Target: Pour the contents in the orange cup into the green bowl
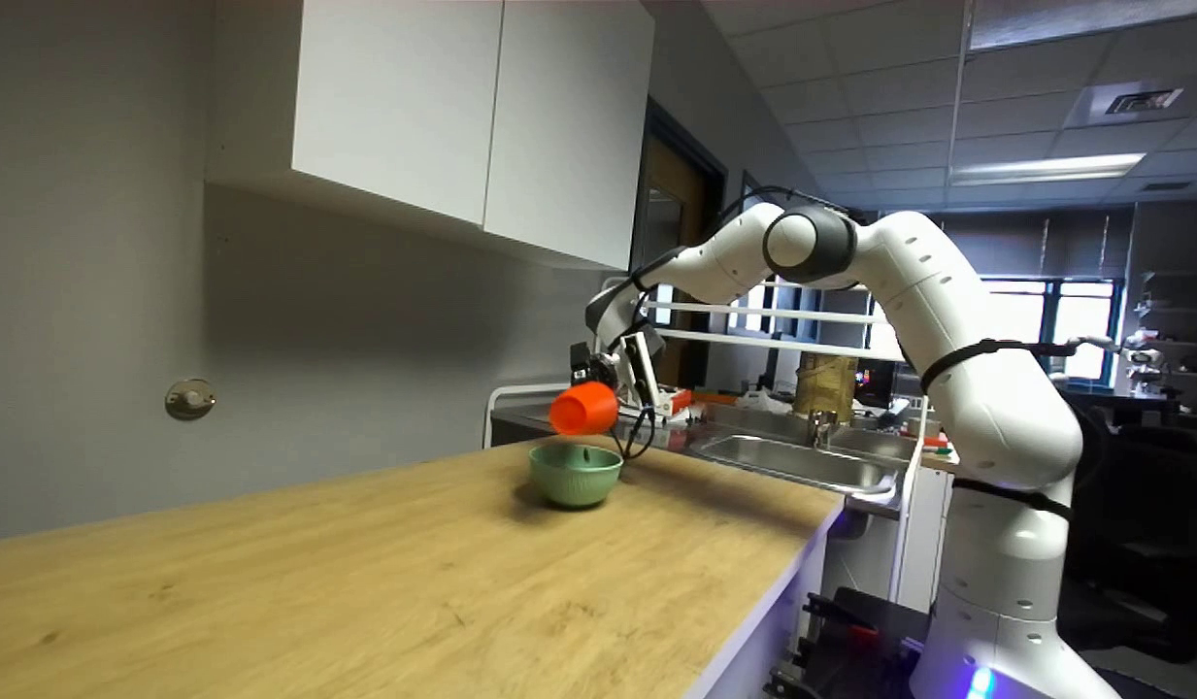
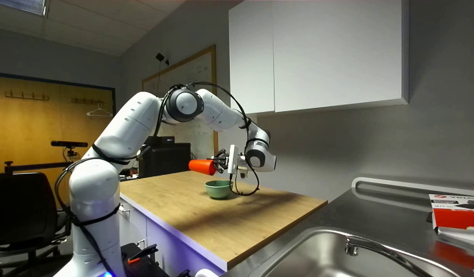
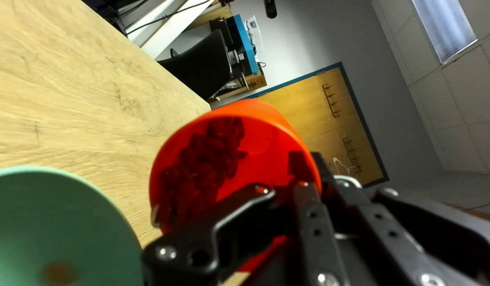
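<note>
The orange cup (image 1: 583, 409) is held on its side above the green bowl (image 1: 576, 478). Both also show in an exterior view, the cup (image 2: 201, 166) above the bowl (image 2: 217, 189). In the wrist view the cup's mouth (image 3: 264, 149) faces the camera. Several dark-looking pieces (image 3: 205, 163) lie inside it, reaching the lower-left rim. The bowl (image 3: 62, 214) is at lower left, with a blurred brown spot (image 3: 59, 273) in it. My gripper (image 3: 314, 167) is shut on the cup's wall, one finger inside and one outside. The gripper (image 2: 221, 159) also shows in an exterior view.
The bowl stands on a wooden counter (image 1: 394, 582). White cabinets (image 1: 394, 107) hang on the wall above. A metal sink (image 2: 336, 250) and a red and white box (image 2: 458, 215) are beyond the counter's end. A loose cable (image 2: 246, 193) hangs from the wrist near the bowl.
</note>
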### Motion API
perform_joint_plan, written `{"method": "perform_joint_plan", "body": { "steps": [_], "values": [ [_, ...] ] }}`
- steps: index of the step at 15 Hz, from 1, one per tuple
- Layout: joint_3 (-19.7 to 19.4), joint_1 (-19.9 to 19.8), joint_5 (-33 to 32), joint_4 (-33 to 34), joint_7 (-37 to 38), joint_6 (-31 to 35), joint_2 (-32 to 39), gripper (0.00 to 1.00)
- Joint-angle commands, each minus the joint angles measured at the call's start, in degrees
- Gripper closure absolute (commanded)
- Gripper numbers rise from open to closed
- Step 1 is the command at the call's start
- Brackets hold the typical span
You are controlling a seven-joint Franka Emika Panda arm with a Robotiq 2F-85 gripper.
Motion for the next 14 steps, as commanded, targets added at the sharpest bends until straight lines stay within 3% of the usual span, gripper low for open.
{"method": "perform_joint_plan", "body": {
  "steps": [1, 7, 14],
  "values": [
    [0.23, 1.4, -1.72, 0.52, 5.98, -0.36, -3.1, 0.99],
    [1.06, 1.83, -0.74, 3.78, 14.06, -5.12, -1.54, 0.99],
    [1.46, 1.59, 0.61, 7.08, 16.11, -9.56, 1.34, 0.99]
  ]
}}
